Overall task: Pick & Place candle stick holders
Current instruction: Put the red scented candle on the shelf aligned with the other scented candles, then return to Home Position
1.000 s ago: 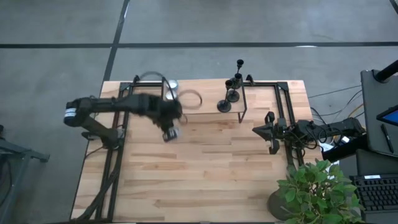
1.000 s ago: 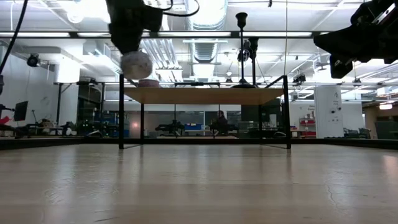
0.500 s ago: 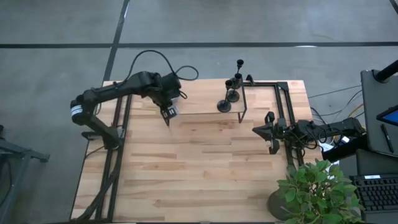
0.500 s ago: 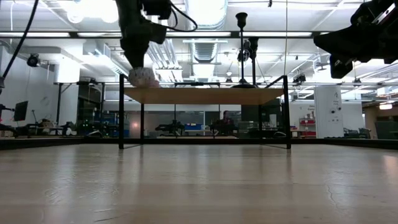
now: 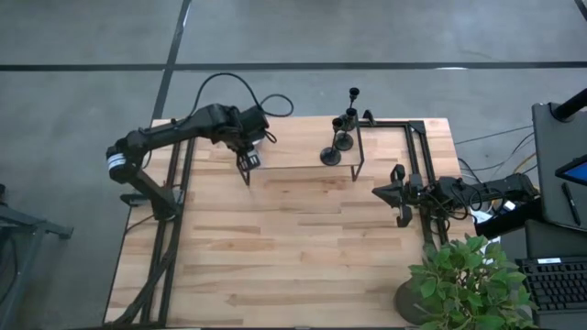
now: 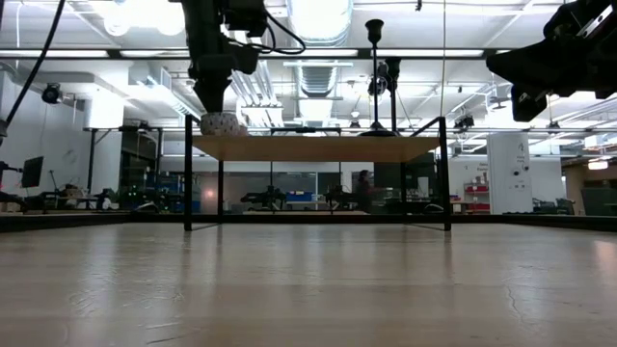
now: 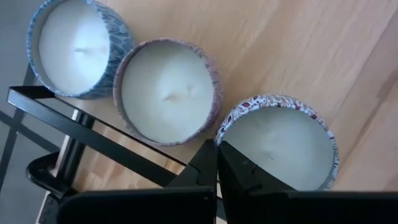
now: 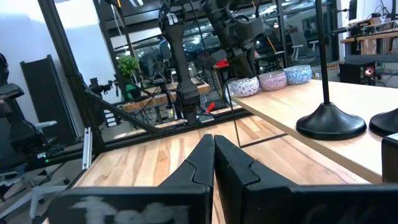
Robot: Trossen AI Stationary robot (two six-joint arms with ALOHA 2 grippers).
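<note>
Left tool (image 5: 249, 161) pointing down, gripping candle tin (image 7: 280, 140) on shelf (image 5: 303, 154); right tool (image 5: 396, 193) closed, idle.

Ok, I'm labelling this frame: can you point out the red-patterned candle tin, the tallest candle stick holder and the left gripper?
red-patterned candle tin (image 7: 283, 146), left wrist view, on its wax top.
tallest candle stick holder (image 6: 374, 31), low view, on its top cup.
left gripper (image 5: 249, 163), high view, between its fingertips.

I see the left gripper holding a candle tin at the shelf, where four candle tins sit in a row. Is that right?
Not quite: three candle tins, not four. The left wrist view shows them in a row on the shelf, and the left gripper is closed on the rim of the red-patterned one.
</note>
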